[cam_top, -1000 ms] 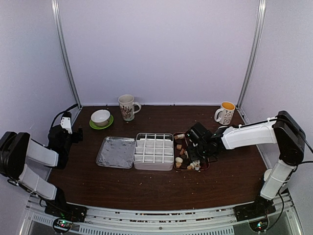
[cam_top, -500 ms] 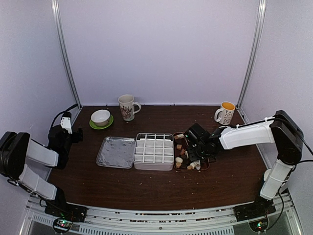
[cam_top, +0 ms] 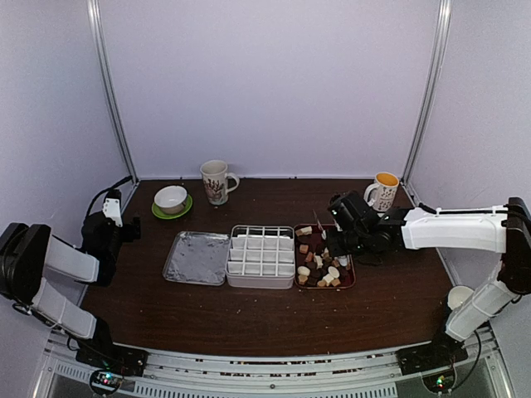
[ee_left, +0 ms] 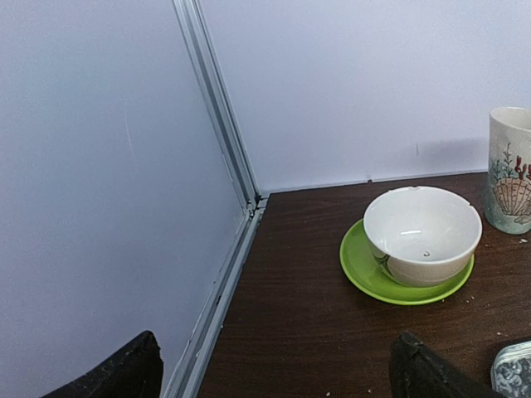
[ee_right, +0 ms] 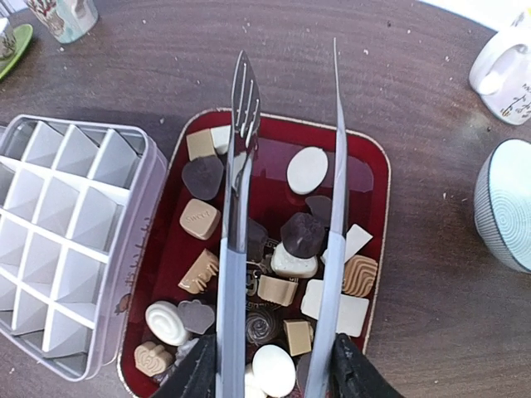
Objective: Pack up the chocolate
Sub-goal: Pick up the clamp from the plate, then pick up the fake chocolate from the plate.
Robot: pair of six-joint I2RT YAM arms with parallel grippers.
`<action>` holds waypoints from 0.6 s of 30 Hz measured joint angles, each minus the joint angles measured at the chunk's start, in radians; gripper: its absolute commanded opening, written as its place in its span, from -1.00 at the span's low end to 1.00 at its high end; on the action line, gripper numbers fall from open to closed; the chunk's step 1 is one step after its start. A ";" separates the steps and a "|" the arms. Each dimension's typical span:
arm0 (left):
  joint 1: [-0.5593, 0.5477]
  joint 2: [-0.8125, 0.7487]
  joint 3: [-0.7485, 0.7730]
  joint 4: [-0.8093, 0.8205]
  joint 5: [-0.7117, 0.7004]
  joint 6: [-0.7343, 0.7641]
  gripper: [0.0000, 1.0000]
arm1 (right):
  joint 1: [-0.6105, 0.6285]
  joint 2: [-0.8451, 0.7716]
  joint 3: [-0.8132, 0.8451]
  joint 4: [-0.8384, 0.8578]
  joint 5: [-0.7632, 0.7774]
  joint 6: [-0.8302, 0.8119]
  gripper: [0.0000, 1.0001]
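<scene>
your right claw (ee_right: 274, 373) is clamped on the tongs (ee_right: 236, 207), whose blades point straight ahead over the red tray (ee_right: 377, 166), apart. the chocolate (ee_right: 202, 219) lies in that tray, a dark piece (ee_right: 300, 235) just below and between the blades. your left claw (ee_left: 274, 377) gapes wide, far left of the tray.

Tongs (ee_right: 236, 207) cut off at the handles by the lower edge, right gripper (ee_right: 274, 380) shown only as dark finger edges there, compartment box (ee_right: 58, 232) cropped at left, pale bowl (ee_right: 506, 207) cropped at right, mug (ee_left: 512, 170) halved by the right edge, left gripper (ee_left: 274, 377) reduced to two dark tips at the bottom.
</scene>
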 measured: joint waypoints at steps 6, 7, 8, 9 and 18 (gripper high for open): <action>0.000 0.000 0.000 0.000 0.000 0.000 0.96 | 0.000 -0.061 0.000 -0.042 -0.002 -0.012 -0.11; 0.000 0.000 0.000 0.000 0.000 0.000 0.96 | 0.000 -0.066 0.000 -0.049 -0.005 -0.012 -0.11; 0.000 0.000 0.000 0.000 0.000 0.000 0.96 | 0.000 -0.069 0.000 -0.054 -0.010 -0.012 -0.12; 0.000 0.000 0.000 0.000 0.000 0.000 0.95 | 0.000 -0.070 0.000 -0.058 -0.018 -0.012 -0.12; 0.000 0.000 0.000 0.000 0.000 0.000 0.96 | 0.000 -0.067 0.000 -0.104 -0.108 -0.015 -0.14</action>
